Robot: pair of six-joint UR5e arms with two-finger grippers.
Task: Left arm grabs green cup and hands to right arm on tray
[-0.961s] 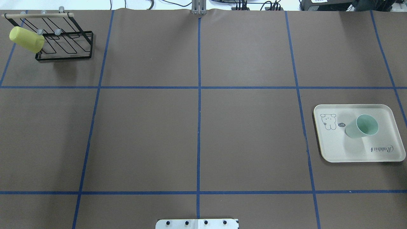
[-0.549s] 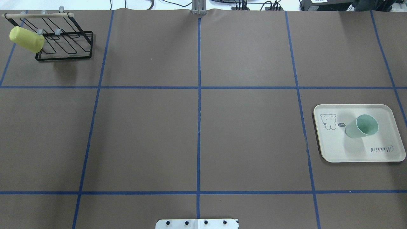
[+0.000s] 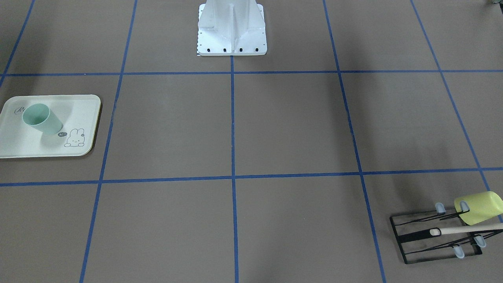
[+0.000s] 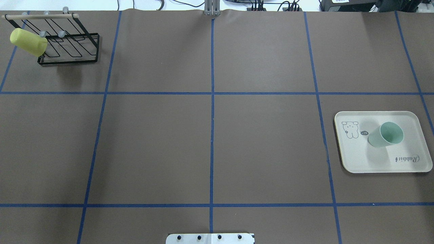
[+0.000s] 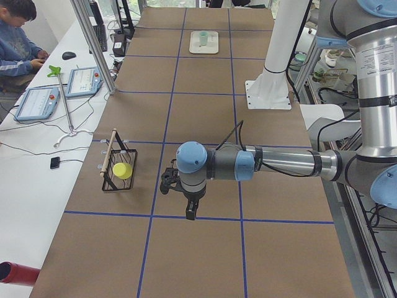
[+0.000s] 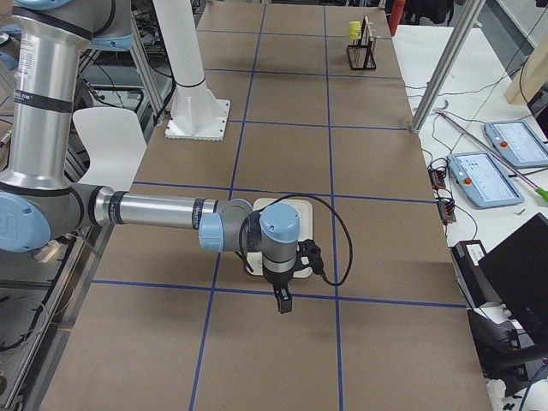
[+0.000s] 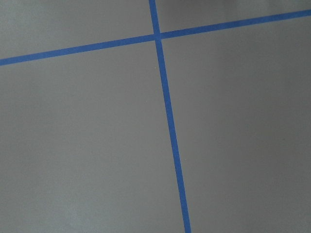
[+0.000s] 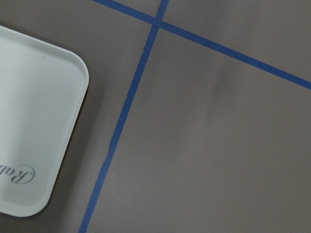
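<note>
Overhead view, left to right. Far left corner: a yellow-green cup [image 4: 28,42] hangs tilted on a peg of the black wire rack [image 4: 73,51]. Centre: brown table [image 4: 210,135] with blue tape lines. Right: the green cup [image 4: 386,135] stands mouth up on the tray [image 4: 359,159], between the bunny drawing and the lettering. Side views only: the left gripper [image 5: 190,210] points down above the table near the rack, and the right gripper [image 6: 282,300] points down close by the tray. Neither touches the cup, and the jaw spacing of both cannot be told.
</note>
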